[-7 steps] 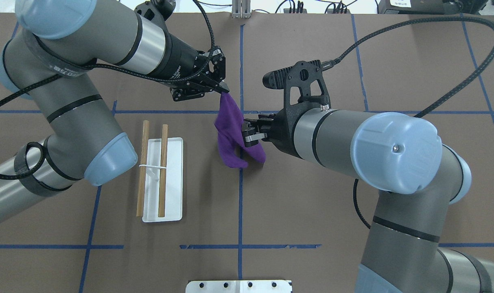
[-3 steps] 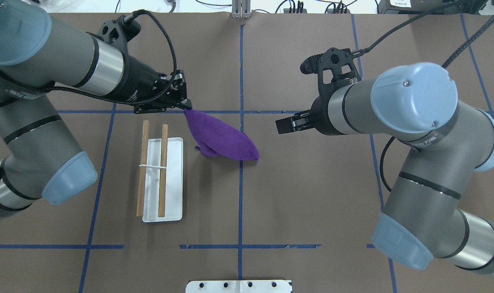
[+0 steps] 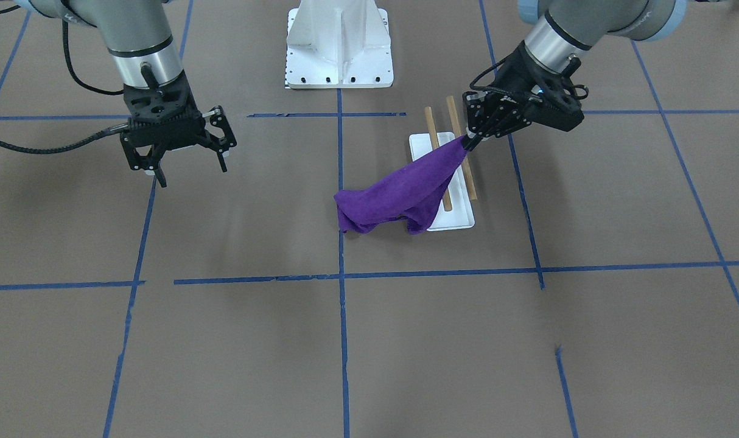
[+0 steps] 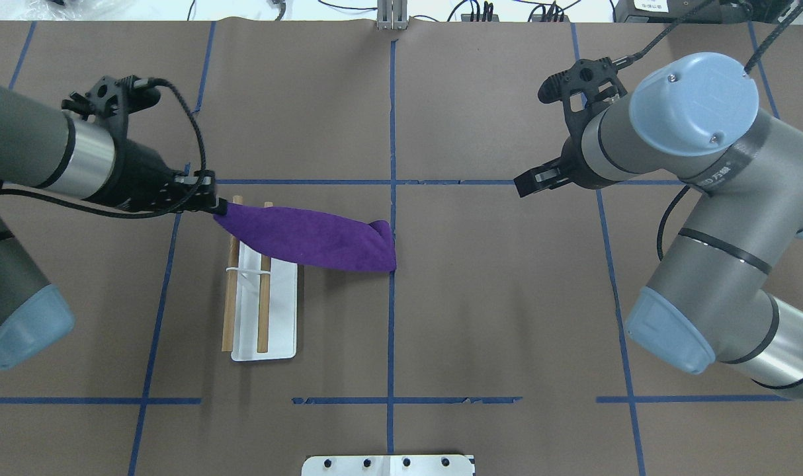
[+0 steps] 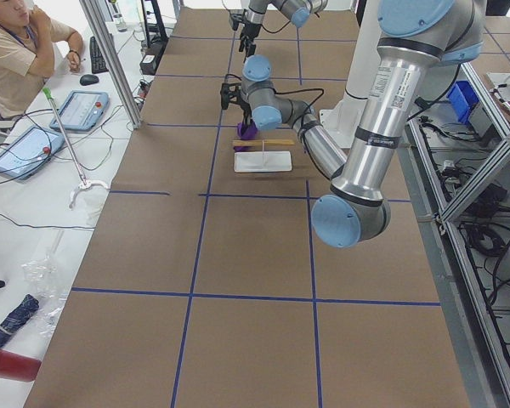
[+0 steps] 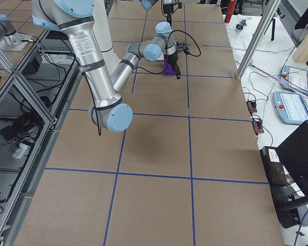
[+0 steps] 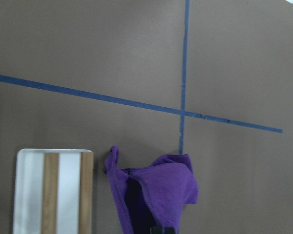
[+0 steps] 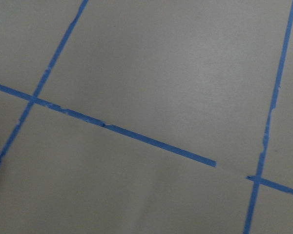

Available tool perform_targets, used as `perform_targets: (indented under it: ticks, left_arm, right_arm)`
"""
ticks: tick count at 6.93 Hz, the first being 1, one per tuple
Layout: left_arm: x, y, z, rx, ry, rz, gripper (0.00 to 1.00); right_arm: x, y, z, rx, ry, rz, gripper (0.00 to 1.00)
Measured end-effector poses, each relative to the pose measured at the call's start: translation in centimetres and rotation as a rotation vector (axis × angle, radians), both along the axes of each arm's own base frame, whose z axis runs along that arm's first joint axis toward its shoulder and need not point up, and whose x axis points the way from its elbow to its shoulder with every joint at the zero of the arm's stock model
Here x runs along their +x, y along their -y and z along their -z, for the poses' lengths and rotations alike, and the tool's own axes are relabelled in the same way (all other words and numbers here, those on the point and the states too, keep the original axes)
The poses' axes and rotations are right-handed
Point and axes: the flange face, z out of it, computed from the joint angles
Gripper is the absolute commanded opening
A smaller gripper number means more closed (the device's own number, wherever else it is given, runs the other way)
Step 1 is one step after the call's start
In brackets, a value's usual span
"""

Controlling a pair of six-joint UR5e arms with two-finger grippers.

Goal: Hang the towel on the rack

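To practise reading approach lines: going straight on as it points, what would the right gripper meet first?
Likely the bare brown table cover beside a blue tape line: the open right gripper points steeply down, well clear of the towel. Depth is uncertain.

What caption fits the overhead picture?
Left gripper holds the towel by a corner over the rack; right gripper is open, empty.

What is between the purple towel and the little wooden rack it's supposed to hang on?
Nothing visible. The left gripper holds the towel by one corner, and the cloth stretches across one end of the rack and its two dowels; its other end trails on the table beside it.
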Motion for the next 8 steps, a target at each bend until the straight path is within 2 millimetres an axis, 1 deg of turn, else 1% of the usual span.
perform_targets:
  ticks: [1,2,3,4,5,6,7,8]
  left_arm:
    - [-1.8,-0.6,-4.8,0.078,0.045,-0.029,0.00]
    - [-3.7,-0.6,-8.9,0.137,0.081,-0.042,0.00]
    - [-4.7,-0.2,-11.8,0.166,0.110,-0.047,0.00]
    - [-5.0,0.1,-13.4,0.174,0.128,-0.049,0.00]
    - [-5.1,0.2,-14.1,0.176,0.137,-0.049,0.59]
    - [-5.1,0.3,-14.4,0.177,0.140,-0.050,1.00]
    - [-5.0,0.4,-14.5,0.183,0.144,-0.054,1.00]
    - [-5.2,0.6,-14.7,0.202,0.151,-0.059,1.00]
  right_arm:
    - [1.4,0.8,-2.3,-0.003,-0.044,0.033,1.00]
    - [2.6,1.3,-4.0,-0.004,-0.072,0.052,1.00]
    - [3.5,1.6,-5.0,-0.005,-0.086,0.062,1.00]
    - [4.0,1.9,-5.5,-0.009,-0.090,0.071,1.00]
    - [4.4,2.0,-5.8,-0.012,-0.091,0.075,1.00]
    - [4.7,2.1,-5.9,-0.015,-0.091,0.076,1.00]
    - [5.0,2.3,-6.0,-0.021,-0.086,0.077,1.00]
    - [5.7,2.5,-6.6,-0.041,-0.083,0.074,1.00]
